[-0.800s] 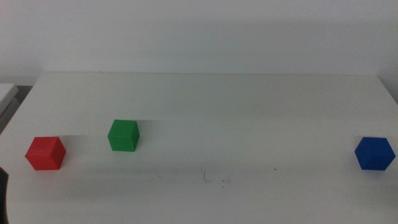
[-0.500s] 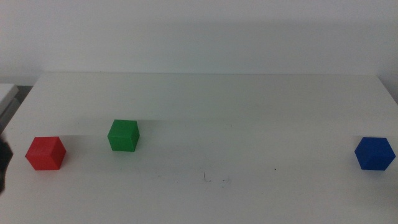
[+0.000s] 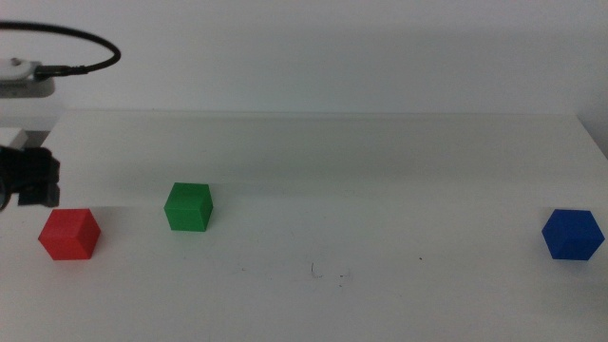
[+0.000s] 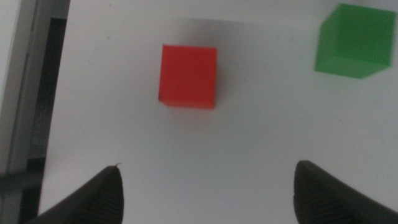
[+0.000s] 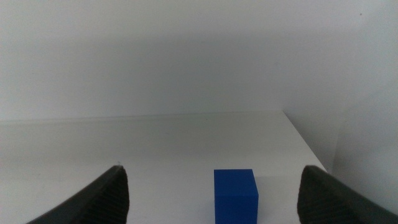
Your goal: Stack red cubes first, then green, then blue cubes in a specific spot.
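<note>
Since the earlier frames, the left arm has come into the middle view from the 9 o'clock side; its dark left tool (image 3: pixel 33 180) now hangs just above and to the 10 o'clock of the red cube (image 3: pixel 69 234), with a cable looping over it near the upper left corner. None of the three cubes has shifted.

From the left wrist, the left tool (image 4: pixel 208 193) has its jaws spread wide and holds nothing; the red cube (image 4: pixel 188 76) lies ahead of the gap between them, not yet between the tips, and the green cube (image 4: pixel 354 41) sits off toward one side, well apart from the red one. The red cube lies close to the left edge of the white surface (image 3: pixel 380 171), so there is little room on its 9 o'clock side, while bare surface lies on its other sides.

In the middle view the green cube (image 3: pixel 188 206) stands at the red cube's 2 o'clock, near but not touching. The blue cube (image 3: pixel 572 234) sits far off at 3 o'clock, close to the right edge. Between them runs a broad bare stretch of surface, bearing the faint scuff marks (image 3: pixel 328 274) of the specific spot.

The right tool (image 5: pixel 211 193) is out of the middle view; its own view shows the jaws wide apart and empty, with the blue cube (image 5: pixel 236 194) ahead of them near the surface's right edge.
</note>
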You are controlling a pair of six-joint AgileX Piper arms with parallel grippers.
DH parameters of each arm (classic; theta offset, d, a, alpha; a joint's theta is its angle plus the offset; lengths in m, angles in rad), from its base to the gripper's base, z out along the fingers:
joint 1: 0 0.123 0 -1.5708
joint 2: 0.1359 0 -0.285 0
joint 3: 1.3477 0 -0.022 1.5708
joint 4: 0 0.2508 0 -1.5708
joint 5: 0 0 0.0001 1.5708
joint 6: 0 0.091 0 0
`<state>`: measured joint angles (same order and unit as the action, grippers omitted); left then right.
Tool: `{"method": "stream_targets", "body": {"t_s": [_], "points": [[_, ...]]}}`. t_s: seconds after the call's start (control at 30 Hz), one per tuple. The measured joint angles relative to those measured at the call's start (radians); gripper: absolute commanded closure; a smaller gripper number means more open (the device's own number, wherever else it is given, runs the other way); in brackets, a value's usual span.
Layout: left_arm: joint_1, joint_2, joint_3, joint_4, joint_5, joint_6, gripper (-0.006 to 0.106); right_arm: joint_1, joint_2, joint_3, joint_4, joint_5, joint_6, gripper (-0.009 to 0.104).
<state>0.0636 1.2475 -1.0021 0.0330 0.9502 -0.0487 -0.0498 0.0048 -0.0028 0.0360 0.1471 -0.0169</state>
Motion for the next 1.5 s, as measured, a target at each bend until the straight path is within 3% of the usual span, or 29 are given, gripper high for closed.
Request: {"method": "stream_targets", "body": {"t_s": [0.3,1.0,1.13,1.3,1.37,1.5], "points": [[0.106,0.314,-0.176,-0.182,0.0,0.339,0.007,0.0,0.0,0.0,0.0,0.0,0.0,0.007],[0.115,0.644,-0.202,-0.151,-0.162,0.382,0.009,0.0,0.0,0.0,0.0,0.0,0.0,0.007],[0.115,0.666,-0.202,-0.147,-0.164,0.384,0.027,0.0,0.0,0.0,0.0,0.0,0.0,0.007],[0.115,0.666,-0.202,-0.173,-0.149,0.368,0.073,0.0,0.0,0.0,0.0,0.0,0.0,0.007],[0.103,0.649,-0.202,-0.192,-0.11,0.337,0.086,0.0,0.0,0.0,0.0,0.0,0.0,0.007],[-0.035,0.542,-0.202,-0.174,-0.034,0.18,0.102,0.0,0.0,0.0,0.0,0.0,0.0,0.007]]}}
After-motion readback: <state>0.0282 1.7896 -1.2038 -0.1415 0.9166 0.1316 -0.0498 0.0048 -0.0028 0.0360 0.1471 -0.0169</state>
